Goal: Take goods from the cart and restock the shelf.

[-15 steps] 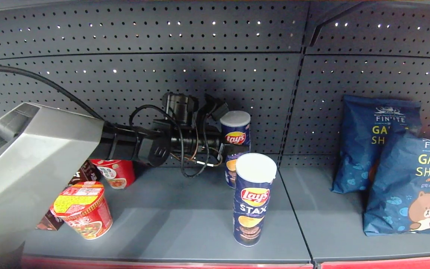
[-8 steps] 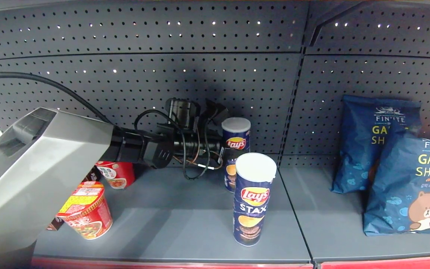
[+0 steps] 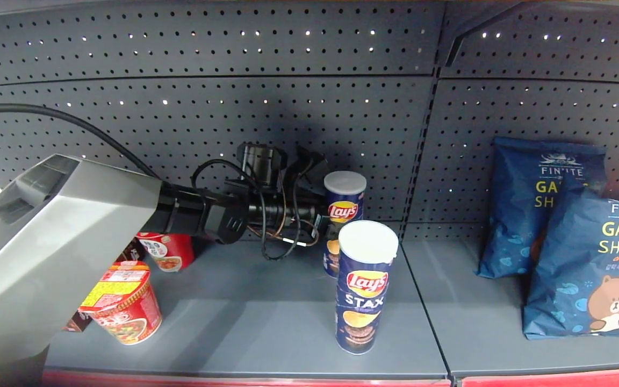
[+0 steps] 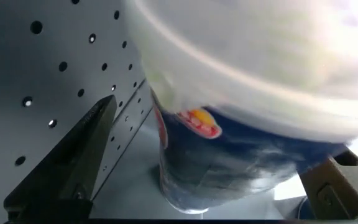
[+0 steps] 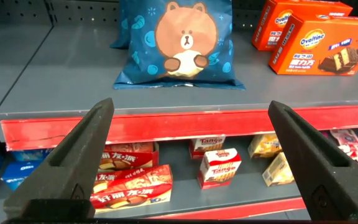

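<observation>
Stock on the shelf point(image 3: 266, 322): 2 upright blue chip cans, each capped with a white lid, contents unseen. The rear can point(image 3: 345, 204) stands close to the pegboard point(image 3: 207, 118), directly behind the front can point(image 3: 366, 290). The left end effector point(image 4: 219, 137) has its fingers spread to either side of the rear can, 1 finger clear of its wall. Sealed red noodle cups point(image 3: 124, 303) sit at the shelf's left and blue snack bags point(image 3: 594, 269) lean at its right. The right end effector point(image 5: 190, 104) hangs with fingers apart before the shelf point(image 5: 55, 68) holding a bear-printed bag point(image 5: 179, 43) and orange boxes point(image 5: 316, 34).
</observation>
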Robot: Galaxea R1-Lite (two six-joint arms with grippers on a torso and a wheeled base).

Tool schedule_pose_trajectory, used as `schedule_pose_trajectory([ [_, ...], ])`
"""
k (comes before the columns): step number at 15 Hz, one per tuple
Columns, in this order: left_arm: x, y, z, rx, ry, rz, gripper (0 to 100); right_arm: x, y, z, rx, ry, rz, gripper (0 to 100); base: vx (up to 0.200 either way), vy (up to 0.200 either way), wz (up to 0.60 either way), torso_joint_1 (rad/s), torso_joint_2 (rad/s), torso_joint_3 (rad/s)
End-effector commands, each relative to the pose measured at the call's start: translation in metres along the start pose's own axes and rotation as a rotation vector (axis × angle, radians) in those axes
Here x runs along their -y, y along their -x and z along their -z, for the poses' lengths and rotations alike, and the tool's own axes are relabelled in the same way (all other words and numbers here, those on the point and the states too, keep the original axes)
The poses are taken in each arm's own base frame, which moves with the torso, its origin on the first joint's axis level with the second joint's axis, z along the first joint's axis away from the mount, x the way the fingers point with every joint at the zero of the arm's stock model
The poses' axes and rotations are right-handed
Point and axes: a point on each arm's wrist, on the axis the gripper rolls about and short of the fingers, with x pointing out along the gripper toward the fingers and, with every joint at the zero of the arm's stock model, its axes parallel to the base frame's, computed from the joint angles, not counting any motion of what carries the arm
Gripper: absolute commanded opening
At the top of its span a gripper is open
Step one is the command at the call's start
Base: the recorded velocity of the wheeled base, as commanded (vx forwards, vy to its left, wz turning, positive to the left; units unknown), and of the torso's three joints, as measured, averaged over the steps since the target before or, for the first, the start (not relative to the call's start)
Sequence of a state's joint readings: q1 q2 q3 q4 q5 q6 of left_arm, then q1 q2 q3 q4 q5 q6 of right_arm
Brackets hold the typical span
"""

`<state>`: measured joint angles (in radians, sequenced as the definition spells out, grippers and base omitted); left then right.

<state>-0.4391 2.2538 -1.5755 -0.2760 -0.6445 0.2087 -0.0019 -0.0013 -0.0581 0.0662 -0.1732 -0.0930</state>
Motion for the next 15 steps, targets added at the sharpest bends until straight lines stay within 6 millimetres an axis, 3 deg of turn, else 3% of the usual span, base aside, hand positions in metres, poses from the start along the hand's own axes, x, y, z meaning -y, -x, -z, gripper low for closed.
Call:
schedule_pose_trajectory([
  [1,0.011,0.017,-0.008,0.000,-0.011,-0.001,100,0.000,0.000,0.000,-0.001,-0.001,0.000,100,0.000,0.000,0.00,0.000,0.00,0.000],
  [2,0.013,0.020,-0.006,-0.008,-0.013,-0.002,100,0.000,0.000,0.000,-0.001,-0.002,-0.002,100,0.000,0.000,0.00,0.000,0.00,0.000],
  [7,0.014,0.083,0.008,-0.054,-0.074,-0.089,100,0.000,0.000,0.000,-0.001,-0.007,-0.014,100,0.000,0.000,0.00,0.000,0.00,0.000],
  [8,0.014,0.083,0.008,-0.054,-0.074,-0.089,100,0.000,0.000,0.000,-0.001,-0.007,-0.014,100,0.000,0.000,0.00,0.000,0.00,0.000],
  [9,0.018,0.108,0.008,-0.054,-0.061,-0.121,100,0.000,0.000,0.000,-0.001,-0.011,-0.016,100,0.000,0.000,0.00,0.000,0.00,0.000],
  [15,0.058,0.165,-0.017,0.013,-0.124,-0.229,100,-0.002,0.000,0.001,0.005,-0.012,-0.061,100,0.000,0.000,0.00,0.000,0.00,0.000],
])
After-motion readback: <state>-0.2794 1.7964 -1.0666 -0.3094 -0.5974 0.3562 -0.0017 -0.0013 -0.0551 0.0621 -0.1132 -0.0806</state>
